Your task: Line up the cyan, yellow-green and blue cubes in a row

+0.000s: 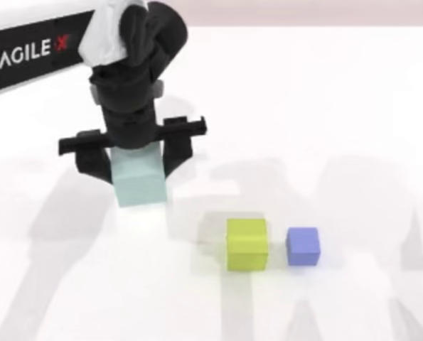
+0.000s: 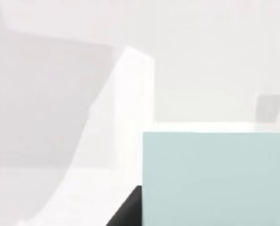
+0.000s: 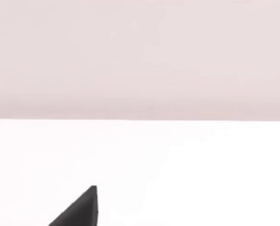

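My left gripper is shut on the pale cyan cube, one dark finger on each side, at the table's left-middle. In the left wrist view the cyan cube fills the corner beside one dark fingertip. The yellow-green cube rests on the table, right of and nearer than the held cube. The smaller blue cube sits just to its right with a narrow gap. Of my right gripper only one dark fingertip shows, in the right wrist view, with nothing beside it.
The white table carries only soft shadows of the arms. The left arm reaches in from the top view's upper left. The right wrist view looks along the table to its far edge.
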`<action>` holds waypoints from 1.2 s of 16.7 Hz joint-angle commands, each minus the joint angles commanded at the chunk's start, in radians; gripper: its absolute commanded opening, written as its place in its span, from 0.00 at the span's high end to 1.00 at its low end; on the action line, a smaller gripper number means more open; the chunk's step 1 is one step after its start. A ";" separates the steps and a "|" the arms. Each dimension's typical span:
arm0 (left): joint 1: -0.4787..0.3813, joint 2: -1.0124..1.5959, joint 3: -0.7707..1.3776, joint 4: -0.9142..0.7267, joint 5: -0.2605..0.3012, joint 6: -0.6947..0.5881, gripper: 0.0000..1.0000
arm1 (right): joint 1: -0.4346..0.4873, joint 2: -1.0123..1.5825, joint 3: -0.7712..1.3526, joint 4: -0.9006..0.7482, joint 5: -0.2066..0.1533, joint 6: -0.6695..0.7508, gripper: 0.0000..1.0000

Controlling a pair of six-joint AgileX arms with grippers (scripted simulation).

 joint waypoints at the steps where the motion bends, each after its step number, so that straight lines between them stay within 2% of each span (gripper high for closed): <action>1: 0.000 0.000 0.000 0.000 0.000 0.000 1.00 | 0.000 0.000 0.000 0.000 0.000 0.000 0.00; 5: -0.016 -0.014 -0.019 0.001 0.000 0.002 1.00 | 0.000 0.000 0.000 0.000 0.000 0.000 0.00; 11: -0.124 -0.152 -0.138 -0.015 -0.002 0.032 1.00 | 0.000 0.000 0.000 0.000 0.000 0.000 0.00; 16: -0.118 -0.145 -0.149 0.003 -0.002 0.030 1.00 | 0.000 0.000 0.000 0.000 0.000 0.000 0.00; 20: -0.117 -0.112 -0.246 0.136 -0.001 0.026 1.00 | 0.000 0.000 0.000 0.000 0.000 0.000 0.00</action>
